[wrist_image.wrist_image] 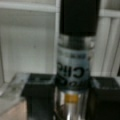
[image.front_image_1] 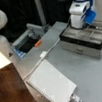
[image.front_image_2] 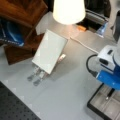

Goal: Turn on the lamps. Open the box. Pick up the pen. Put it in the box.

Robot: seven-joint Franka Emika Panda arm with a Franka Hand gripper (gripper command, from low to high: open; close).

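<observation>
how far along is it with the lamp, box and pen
Lamp glows lit, and the box lies open, so those look done. The gripper holds the pen between its fingers over the box's compartments. The pen is not yet released.

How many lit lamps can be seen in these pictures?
1. The lit lamp stands at a front view's top, behind the white notebook. Another lamp may be hidden out of frame. The gripper, its jaws shut on the pen, is over the open box.
</observation>
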